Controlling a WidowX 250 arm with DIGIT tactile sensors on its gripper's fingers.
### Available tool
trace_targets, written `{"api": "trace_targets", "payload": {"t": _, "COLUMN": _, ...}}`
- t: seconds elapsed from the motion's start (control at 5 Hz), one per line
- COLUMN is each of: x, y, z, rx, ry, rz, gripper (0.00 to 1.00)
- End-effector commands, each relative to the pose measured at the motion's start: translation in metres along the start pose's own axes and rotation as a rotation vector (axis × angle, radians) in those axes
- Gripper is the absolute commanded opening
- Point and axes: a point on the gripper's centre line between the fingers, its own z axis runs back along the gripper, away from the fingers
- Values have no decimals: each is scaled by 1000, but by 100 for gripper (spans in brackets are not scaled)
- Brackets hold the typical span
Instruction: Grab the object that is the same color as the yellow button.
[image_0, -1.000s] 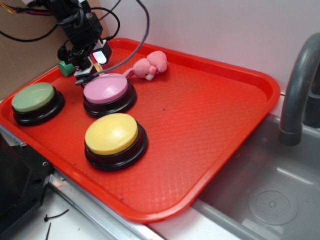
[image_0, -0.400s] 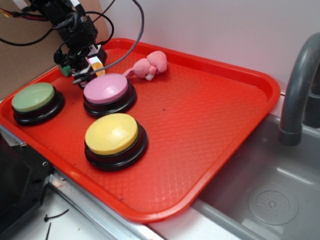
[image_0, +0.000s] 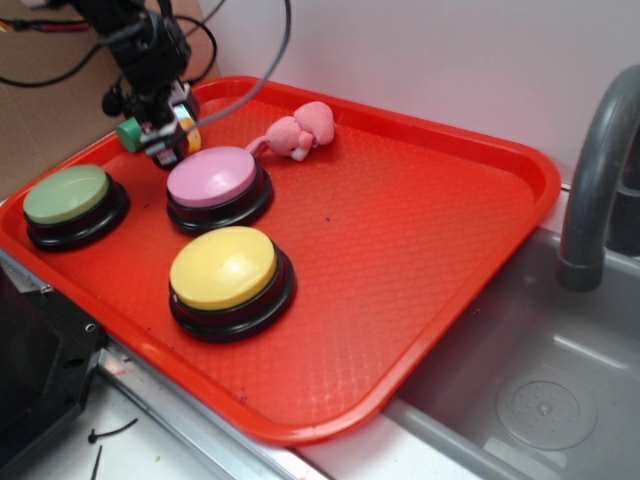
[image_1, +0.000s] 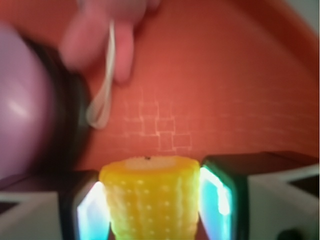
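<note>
Fingers (image_1: 215, 200) clamp the object (image_1: 152, 197), its lower half cut off.

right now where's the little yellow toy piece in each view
Exterior: the yellow toy piece is at the tray's far left, only a sliver showing in the gripper, just behind the pink button.
Wrist: bottom centre, between the gripper's fingers, pale cut end up.
Shared landmark: the pink button, in front of the piece in the exterior view and at the left edge in the wrist view.
</note>
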Motion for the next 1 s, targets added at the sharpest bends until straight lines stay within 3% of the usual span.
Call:
{"api": "trace_targets", "payload": {"t": 0.0, "x": 51, "y": -29, "z": 99, "rx": -27, "ry": -22, "rz": 491, "gripper": 0}}
{"api": "trace_targets", "payload": {"t": 0.2, "x": 92, "y": -55, "z": 126, "rx": -87, "ry": 22, "rz": 687, "gripper": 0}}
{"api": "trace_targets", "payload": {"t": 0.4, "x": 130, "y": -84, "z": 132, "rx": -38, "ry": 74, "rz": 739, "gripper": 0}}
{"api": "trace_targets", "payload": {"t": 0.6, "x": 152, "y": -105, "z": 135, "rx": 15, "ry": 69, "rz": 763, "gripper": 0}}
{"api": "trace_targets", "payload": {"t": 0.8, "x": 150, "y": -106, "z": 123, "rx": 25, "ry": 84, "rz": 717, "gripper": 0}}
